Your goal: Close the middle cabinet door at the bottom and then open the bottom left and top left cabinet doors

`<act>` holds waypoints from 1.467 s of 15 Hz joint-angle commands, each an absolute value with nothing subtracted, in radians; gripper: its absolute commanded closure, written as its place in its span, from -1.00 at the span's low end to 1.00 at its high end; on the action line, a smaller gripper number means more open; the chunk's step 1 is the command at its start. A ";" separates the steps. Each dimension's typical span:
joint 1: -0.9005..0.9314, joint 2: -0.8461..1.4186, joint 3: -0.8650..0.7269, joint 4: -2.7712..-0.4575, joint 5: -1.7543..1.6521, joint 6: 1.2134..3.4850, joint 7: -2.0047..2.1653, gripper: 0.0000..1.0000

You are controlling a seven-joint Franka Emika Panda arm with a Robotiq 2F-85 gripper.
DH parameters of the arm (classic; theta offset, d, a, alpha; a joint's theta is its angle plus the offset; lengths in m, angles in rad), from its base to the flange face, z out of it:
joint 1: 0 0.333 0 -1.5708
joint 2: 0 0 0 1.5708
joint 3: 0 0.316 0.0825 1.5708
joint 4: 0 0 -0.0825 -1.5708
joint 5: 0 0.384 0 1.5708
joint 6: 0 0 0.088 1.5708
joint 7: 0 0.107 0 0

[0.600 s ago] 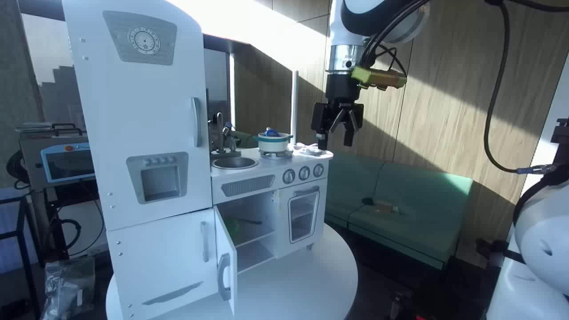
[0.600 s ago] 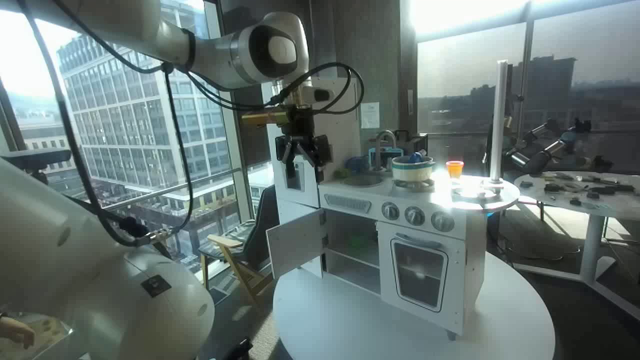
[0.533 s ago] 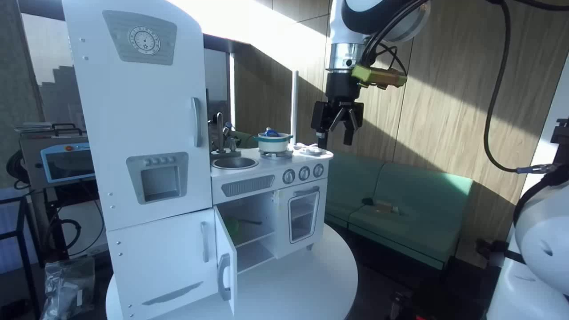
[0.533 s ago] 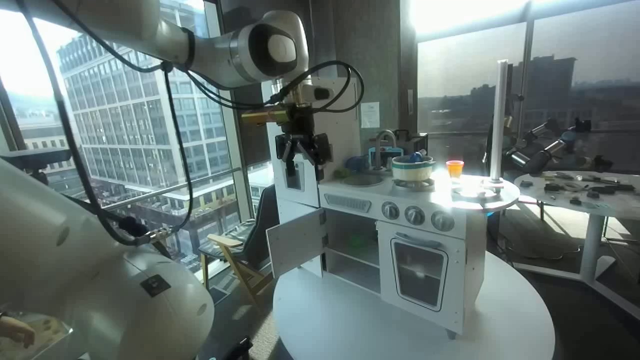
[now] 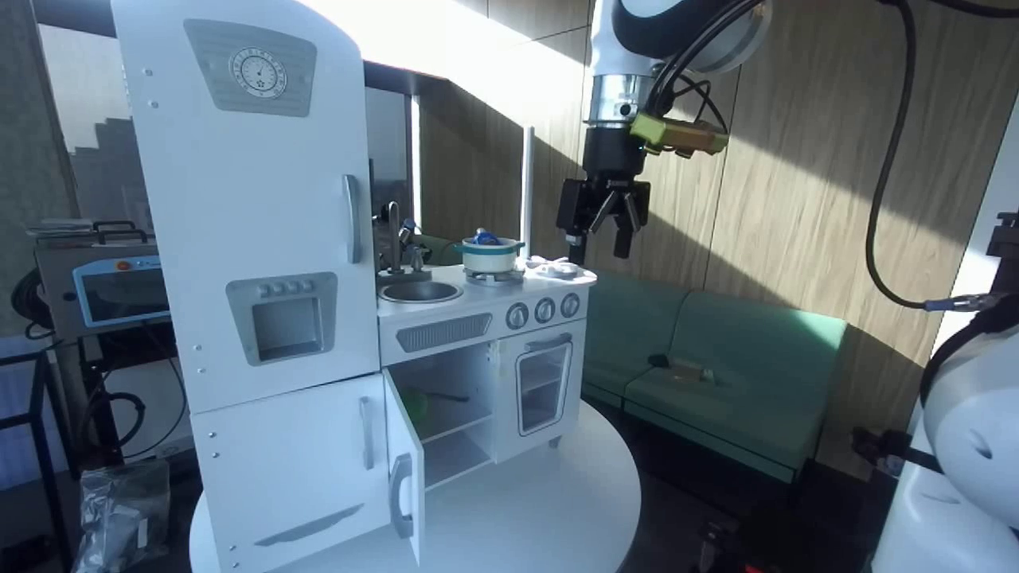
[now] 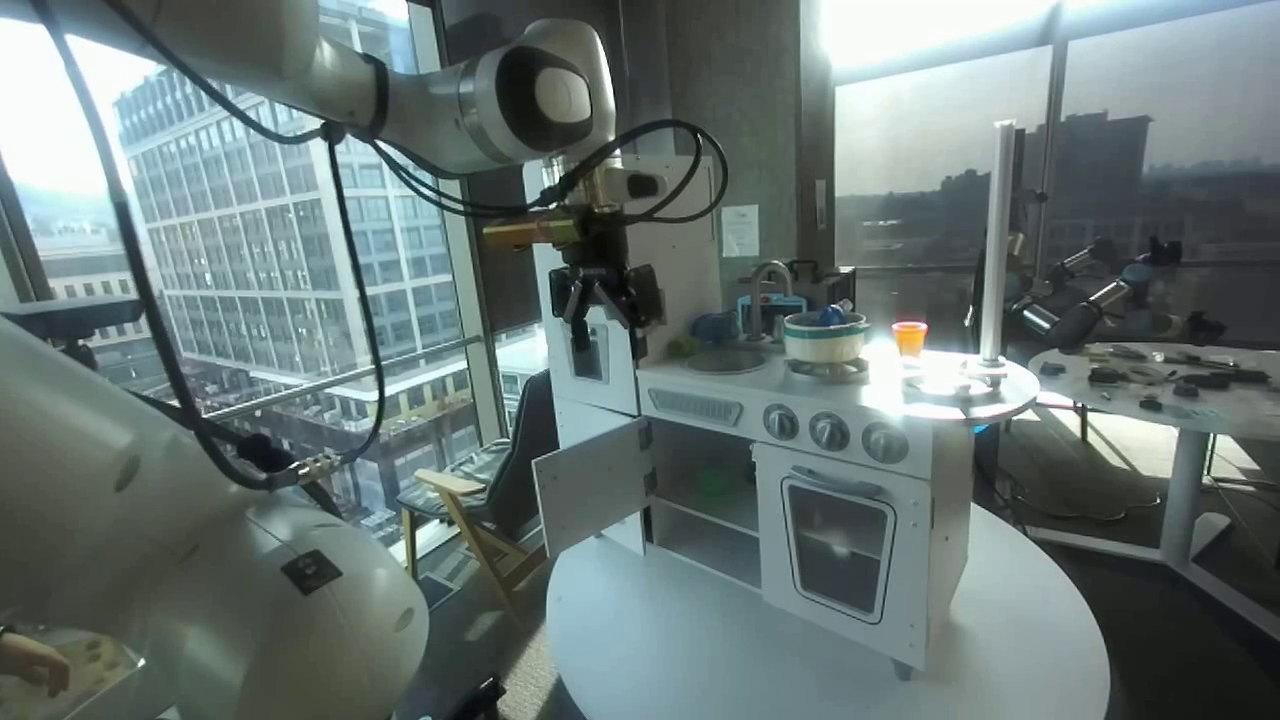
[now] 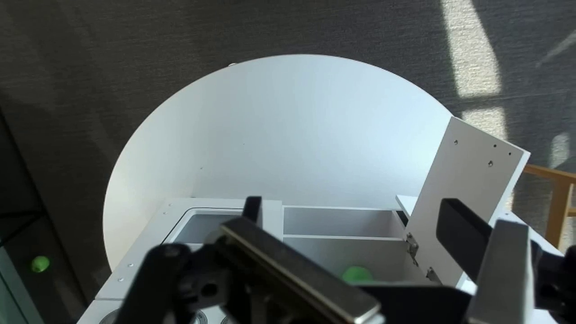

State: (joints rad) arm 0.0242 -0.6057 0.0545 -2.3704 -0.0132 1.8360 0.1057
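Still at the height of the earlier frame, the gripper [image 5: 600, 250] hung in midair, its jaws spread wide. At the bottom of the kitchen [image 6: 752, 415], set on a round tabletop [image 7: 288, 135], the middle door [image 6: 592, 487] stood swung open, baring a green item [image 7: 357, 273] in the upper compartment [image 7: 387, 258]. The bottom left door [image 5: 290, 461] and top left door [image 5: 263, 183] sat closed, while a pot [image 6: 824, 342] rested on a burner [image 5: 495, 279].

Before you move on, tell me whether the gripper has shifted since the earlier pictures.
No: in an exterior view the gripper sits as high against the wood-panelled wall as before.
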 commanded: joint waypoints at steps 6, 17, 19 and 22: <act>0.144 -0.279 0.150 -2.380 -0.013 2.065 0.021 -1.00; 0.261 -0.019 0.292 -2.260 -0.073 2.387 0.038 -1.00; 0.265 0.052 0.291 -2.208 -0.095 2.372 0.030 -1.00; 0.271 0.158 0.284 -2.129 -0.111 2.358 0.008 -1.00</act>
State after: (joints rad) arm 0.2649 0.0353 0.2918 -2.2407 -0.0895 2.3724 0.0373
